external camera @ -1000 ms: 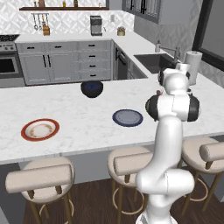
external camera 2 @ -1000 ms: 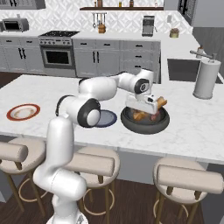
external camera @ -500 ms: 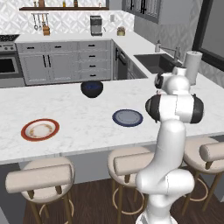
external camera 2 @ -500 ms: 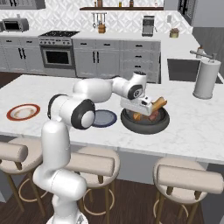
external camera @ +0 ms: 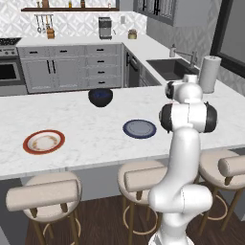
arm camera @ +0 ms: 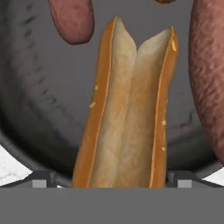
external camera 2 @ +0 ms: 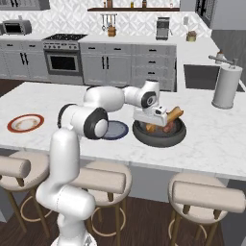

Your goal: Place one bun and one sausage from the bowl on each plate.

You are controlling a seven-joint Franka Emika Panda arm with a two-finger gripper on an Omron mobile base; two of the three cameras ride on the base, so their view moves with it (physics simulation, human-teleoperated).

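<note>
The claw (external camera 2: 154,126) is seen low over the wide dark grey bowl (external camera 2: 159,137), right of centre in the right base view, with the white arm bent across from the lower left. In the hand view, two small dark fingertips (arm camera: 42,179) are seen at the lower left and lower right, set wide apart, with a split bun (arm camera: 129,109) lying between them; no contact with the bun is shown, so the claw is taken as spread apart and clamped on nothing. The bun runs from the bottom centre to the upper centre of the hand view, cut side up, on the dark floor of the bowl. One reddish-brown sausage (arm camera: 72,19) is seen at the upper left of that view, and a second sausage (arm camera: 209,78) along the right edge. In the right base view a further bun (external camera 2: 174,114) is seen tilted up over the bowl's far rim.

The dark blue plate (external camera 2: 116,130) lies on the white marble counter (external camera 2: 211,139) just left of the bowl, partly hidden by the arm. The orange-rimmed plate (external camera 2: 25,123) lies well apart at the left edge. Both plates appear bare.

In the left base view a smaller dark blue-black bowl (external camera: 100,96) is seen above centre, and a paper towel roll (external camera: 209,73) at the upper right.
</note>
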